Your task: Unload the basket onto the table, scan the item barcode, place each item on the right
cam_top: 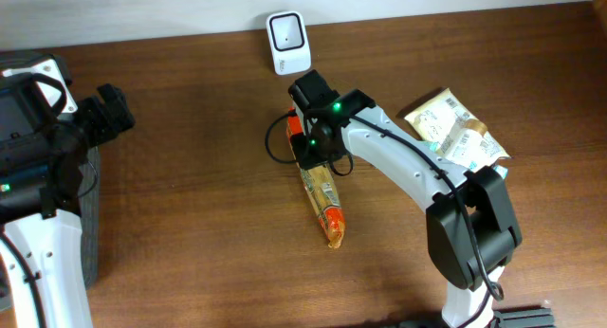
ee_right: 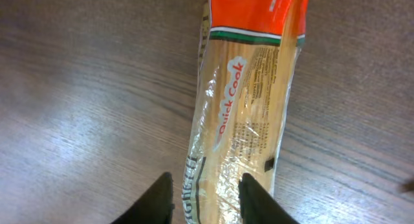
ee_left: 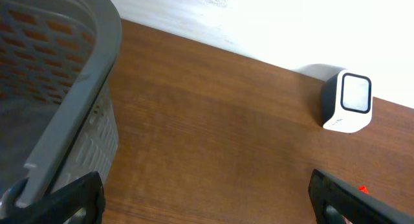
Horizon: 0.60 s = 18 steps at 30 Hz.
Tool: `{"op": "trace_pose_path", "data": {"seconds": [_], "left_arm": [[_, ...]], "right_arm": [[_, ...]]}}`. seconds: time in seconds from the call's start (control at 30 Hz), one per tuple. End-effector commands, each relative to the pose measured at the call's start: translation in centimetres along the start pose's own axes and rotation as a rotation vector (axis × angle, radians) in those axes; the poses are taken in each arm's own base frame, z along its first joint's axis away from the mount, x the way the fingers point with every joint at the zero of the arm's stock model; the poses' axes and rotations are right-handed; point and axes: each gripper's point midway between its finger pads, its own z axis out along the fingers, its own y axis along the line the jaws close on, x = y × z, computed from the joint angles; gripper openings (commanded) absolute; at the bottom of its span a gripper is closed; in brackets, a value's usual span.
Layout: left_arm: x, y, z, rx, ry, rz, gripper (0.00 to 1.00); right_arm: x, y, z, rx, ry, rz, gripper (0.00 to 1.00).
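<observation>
right pincer (ee_right: 207,185) straddles the pasta packet (ee_right: 249,88) on the counter (ee_right: 77,88), grip unclear; left pincer (ee_left: 204,193) wide open, empty

My right arm (cam_top: 398,162) is made of white tubes with fat black joints (cam_top: 471,228). A small green light (cam_top: 335,108) glows near its wrist, and a thin black cable (cam_top: 273,143) makes a loop beside it. I can see the right hand (ee_right: 207,201) has two dark, rounded fingers (ee_right: 162,198). My left arm (cam_top: 43,262) is white too, with a black wrist. The left hand (cam_top: 116,110) is black and blocky, with flat black fingertips (ee_left: 71,198).
</observation>
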Motion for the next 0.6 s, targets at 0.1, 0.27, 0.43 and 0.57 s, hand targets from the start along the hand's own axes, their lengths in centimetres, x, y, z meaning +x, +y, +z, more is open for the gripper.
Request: {"op": "trace_pose_path", "data": {"seconds": [0.1,0.27,0.43,0.57], "left_arm": [[-0.3,-0.1,-0.3,0.009,-0.011,0.019,0.99],[-0.3,-0.1,-0.3,0.009,-0.011,0.019,0.99],[-0.3,-0.1,-0.3,0.009,-0.011,0.019,0.99],[-0.3,-0.1,-0.3,0.01,-0.011,0.019,0.99]], "right_arm": [[3.8,-0.2,1.2,-0.035,0.157,-0.095,0.95],[6.1,5.2,3.4,-0.089,0.204,-0.21,0.29],[6.9,10.4,4.3,-0.106,0.189,-0.346,0.52],[-0.1,1.5,-1.4,-0.14,0.118,-0.068,0.75]]}}
